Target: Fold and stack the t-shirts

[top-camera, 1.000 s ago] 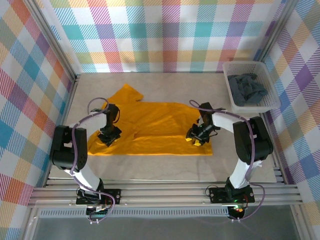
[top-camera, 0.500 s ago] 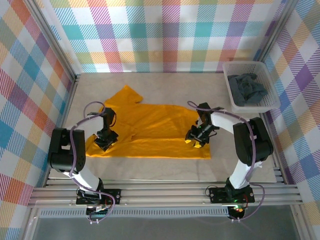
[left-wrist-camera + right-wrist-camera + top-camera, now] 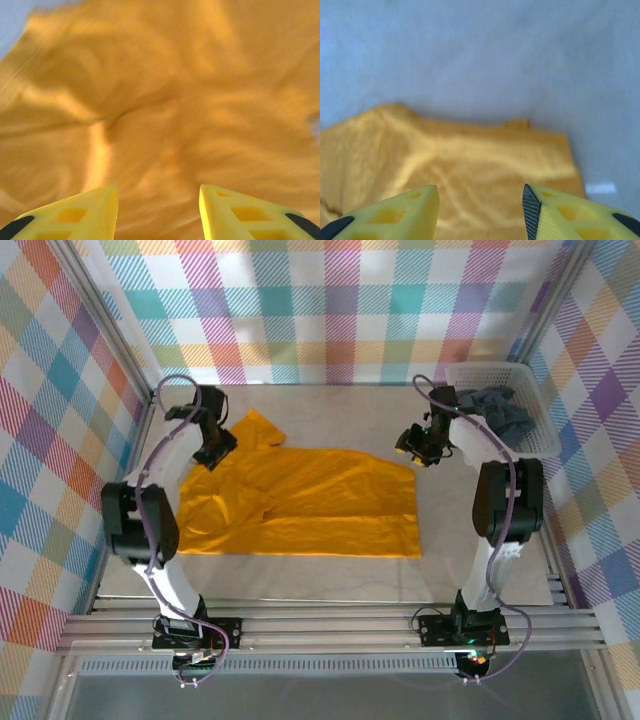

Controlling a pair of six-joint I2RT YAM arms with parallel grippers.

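1. Mustard-orange soft cloth, a short-sleeved t-shirt [image 3: 300, 505] with its near side already folded in, on the pale table [image 3: 330, 405]; sleeve sticking out at the far-left corner, creases across the left half.
2. At that far-left sleeve: left gripper [image 3: 214, 446], yellow fingers [image 3: 95, 210] parted with nothing between them, hanging well above the cloth. Risk if lowered and shut here: pinching a bunched ridge or a single layer, then dragging the sleeve crooked instead of folding it.
3. Across the shirt's middle: wrinkles likely to get locked into any fold made without smoothing first, giving a lumpy, lopsided packet.
4. Just beyond the shirt's far-right corner: right gripper [image 3: 412, 446], fingers likewise apart and empty, looking past the hem onto bare table. Risk: closing short of the edge and missing the cloth, or catching only the corner tip and losing it mid-lift.
5. With both ends taken unevenly: a skewed fold line, hems not meeting.
6. Well right of the shirt: dark slate-grey t-shirt [image 3: 495, 418], crumpled inside the white plastic lattice basket [image 3: 545, 445], not yet folded. Risks: right arm, close by, nudging the basket; a stack sliding off an unevenly folded bottom shirt.
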